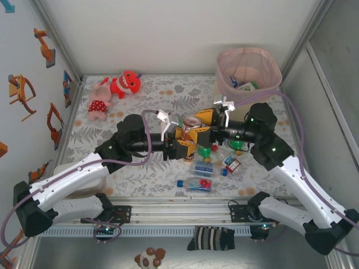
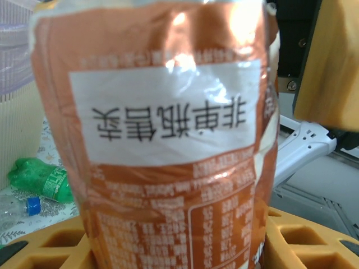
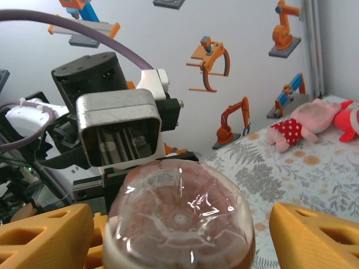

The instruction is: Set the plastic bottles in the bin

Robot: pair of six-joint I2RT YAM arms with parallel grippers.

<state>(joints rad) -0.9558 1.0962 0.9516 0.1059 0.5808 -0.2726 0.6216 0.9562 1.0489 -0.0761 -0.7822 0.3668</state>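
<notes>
Top external, overview: both arms meet at frame centre over the floral table cover (image 1: 140,106).
Brown bottle (image 1: 192,126): raised between the two grippers, copper-orange label with a white sticker, base toward the right arm.
Left gripper (image 1: 184,142): clamped on the brown bottle; in the left wrist view its yellow fingers (image 2: 56,246) sit on either side of the label.
Right gripper (image 1: 203,126): jaws apart, flanking the bottle's base; in the right wrist view the right-hand finger (image 3: 314,235) stands clear of it.
Bin (image 1: 263,59): upper right, pink mesh rim, a few bottles inside (image 1: 245,84).
Loose bottles: below centre, one green (image 1: 205,150), one clear with a red cap (image 1: 197,183), others beside them.
Plush toys (image 1: 115,89): upper left, well apart from the arms.
</notes>
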